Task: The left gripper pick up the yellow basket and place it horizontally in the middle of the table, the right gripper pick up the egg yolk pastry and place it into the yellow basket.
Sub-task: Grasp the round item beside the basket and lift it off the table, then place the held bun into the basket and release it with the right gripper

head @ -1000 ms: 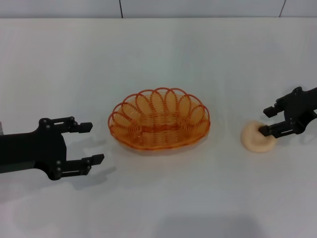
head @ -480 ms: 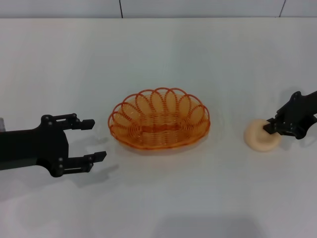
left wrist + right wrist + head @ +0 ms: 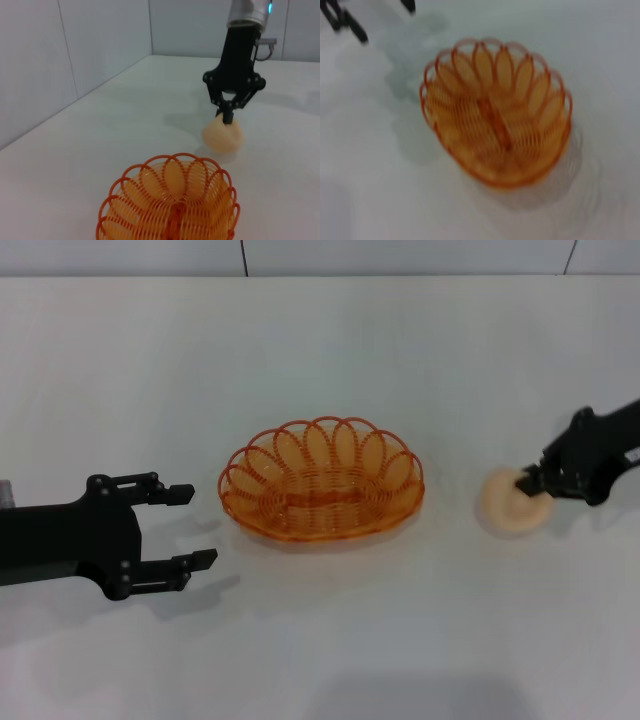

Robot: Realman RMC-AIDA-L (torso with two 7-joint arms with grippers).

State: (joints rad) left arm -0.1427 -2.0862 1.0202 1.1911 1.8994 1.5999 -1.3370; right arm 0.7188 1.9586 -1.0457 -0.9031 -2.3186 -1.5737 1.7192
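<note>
The yellow basket (image 3: pixel 321 480) lies lengthwise across the middle of the white table; it also shows in the left wrist view (image 3: pixel 170 205) and the right wrist view (image 3: pixel 496 130). My left gripper (image 3: pixel 201 524) is open and empty, just left of the basket and apart from it. The egg yolk pastry (image 3: pixel 506 508) is right of the basket, tilted. My right gripper (image 3: pixel 530 483) is shut on the pastry's edge; the left wrist view shows its jaws (image 3: pixel 227 116) pinched on top of the pastry (image 3: pixel 222 137).
The white table (image 3: pixel 320 360) runs back to a pale wall. A side wall (image 3: pixel 60 60) stands along the table's edge in the left wrist view. My left gripper's fingers (image 3: pixel 350 25) show beyond the basket in the right wrist view.
My right gripper has closed on the pastry and shifted it a little left toward the basket, tilting it. My left gripper has barely moved and stays open.
</note>
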